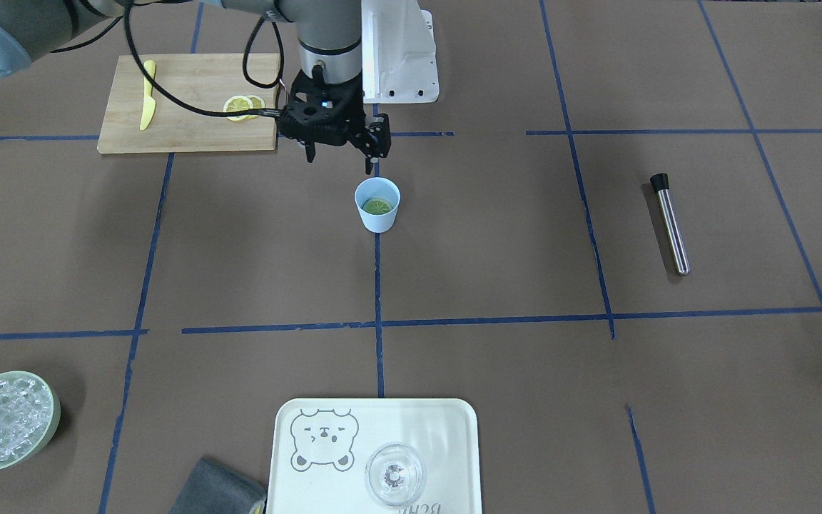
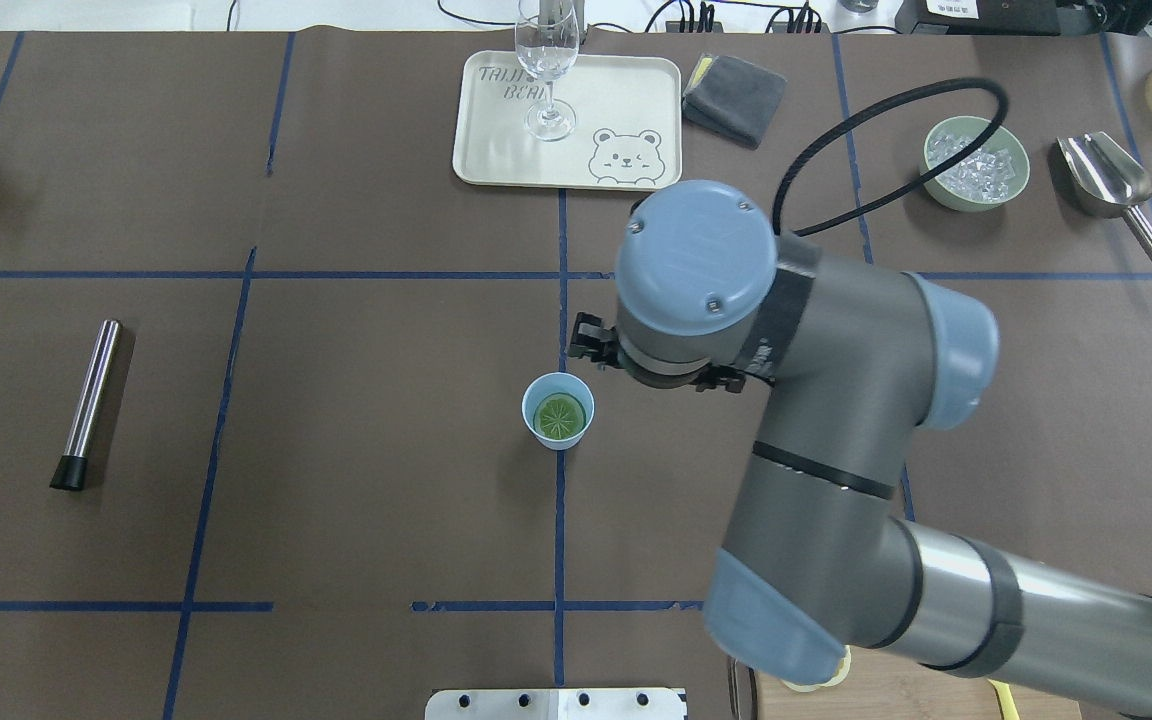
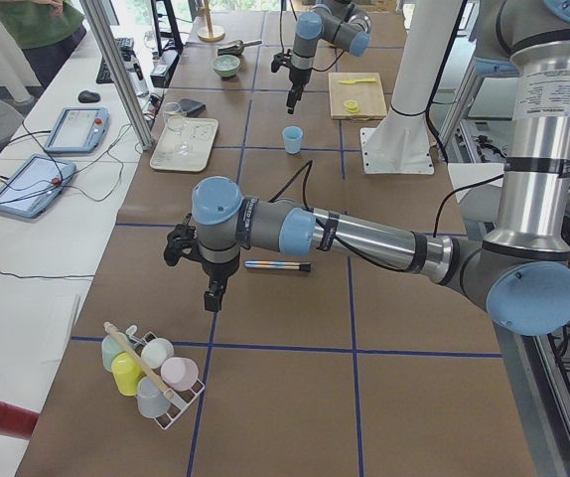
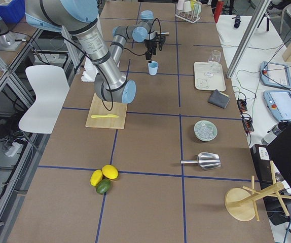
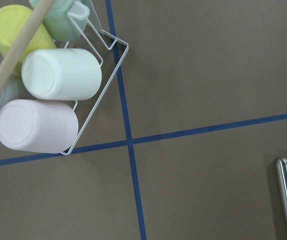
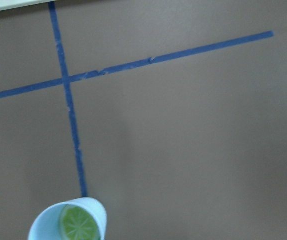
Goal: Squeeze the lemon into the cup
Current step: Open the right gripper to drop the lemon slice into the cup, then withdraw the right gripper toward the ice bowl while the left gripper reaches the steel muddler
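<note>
While the right gripper (image 1: 340, 163) hangs above the bench (image 1: 496, 250) close beside the cup (image 1: 377, 221), its jaws stand well apart and hold nothing. That cup sits upright on a blue tape line (image 1: 378, 300) near the middle of the bench, and a lime slice lies flat in its bottom, segmented face up (it looks rather greenish down there). From the right wrist view, the cup and its slice show only at the lower edge. Two lemon slices (image 1: 240, 106) lie side by side on a wooden cutting board (image 1: 190, 114), well apart from a yellow knife (image 1: 147, 96) on the same board. Far along the bench, the left gripper (image 3: 213, 296) hangs near a wire rack (image 3: 188, 402) of upturned cups, with a steel tube (image 3: 277, 266) lying just beside it. Its jaws are wide open.
</note>
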